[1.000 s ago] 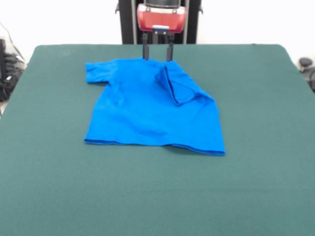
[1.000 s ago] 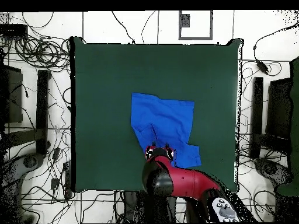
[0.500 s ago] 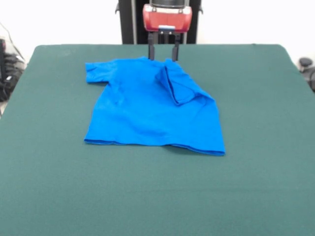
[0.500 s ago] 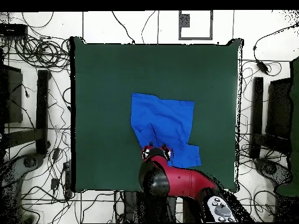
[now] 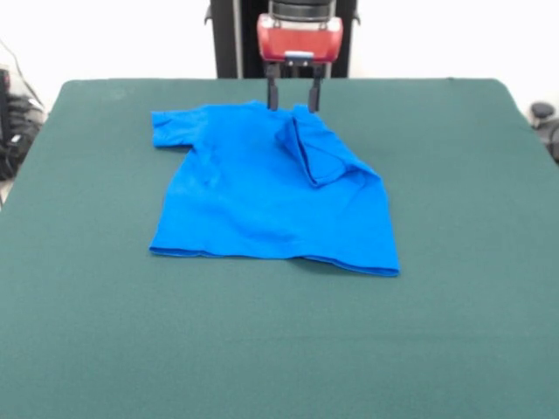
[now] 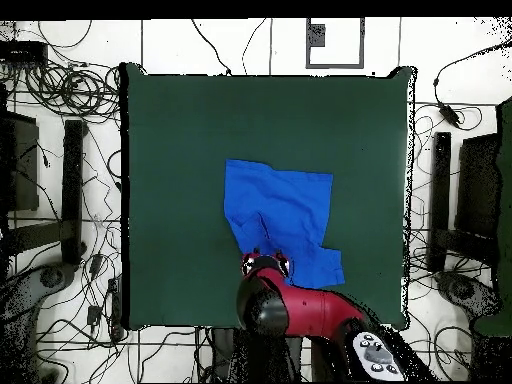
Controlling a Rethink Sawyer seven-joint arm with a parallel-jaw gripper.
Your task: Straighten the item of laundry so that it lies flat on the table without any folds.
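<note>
While the gripper hangs spread at its collar: T-shirt, hem toward the camera, one sleeve folded over.

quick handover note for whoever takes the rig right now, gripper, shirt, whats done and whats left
Gripper: open, empty, at the shirt's collar edge on the robot's side.
Blue T-shirt: near the middle of the green table, body mostly spread out.
Done: one sleeve lies out flat.
Left: the other sleeve is folded over onto the chest; pull it out and smooth the hem corner.
</note>
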